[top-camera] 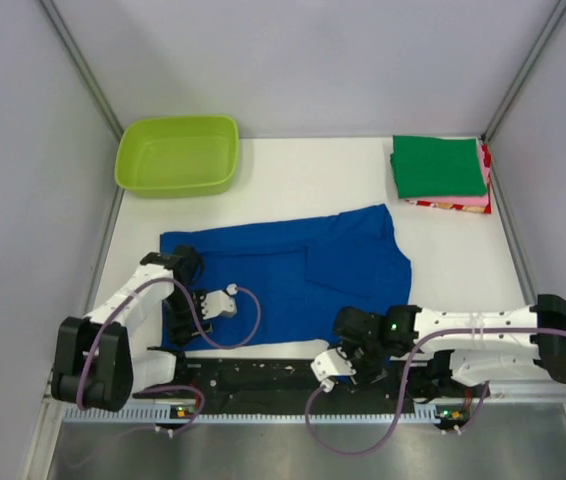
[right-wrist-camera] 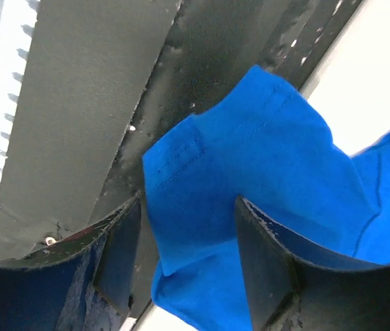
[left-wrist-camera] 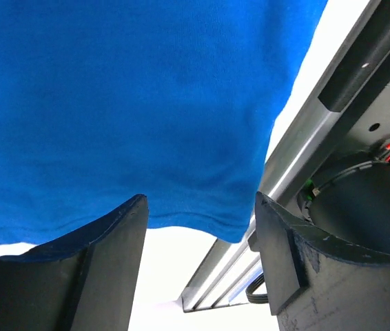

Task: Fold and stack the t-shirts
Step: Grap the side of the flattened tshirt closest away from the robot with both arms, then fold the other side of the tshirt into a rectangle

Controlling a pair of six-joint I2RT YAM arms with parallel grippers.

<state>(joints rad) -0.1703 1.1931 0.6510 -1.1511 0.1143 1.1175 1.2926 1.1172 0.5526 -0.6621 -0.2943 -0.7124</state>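
Showing only at wrist: blue t-shirt [right-wrist-camera: 250,158] corner inside right hand [right-wrist-camera: 188,201], grip unclear; left hand [left-wrist-camera: 200,197] apart.

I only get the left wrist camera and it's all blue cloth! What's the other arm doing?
Observer: The right gripper has a corner of the blue shirt between its open fingers.
Operator: Is the shirt folded up small?
Observer: No. The top view shows it spread wide across the middle of the table.
Operator: Are there more shirts?
Observer: Yes. A folded green shirt lies on a pile in the far right corner, with pink and red edges showing under it.
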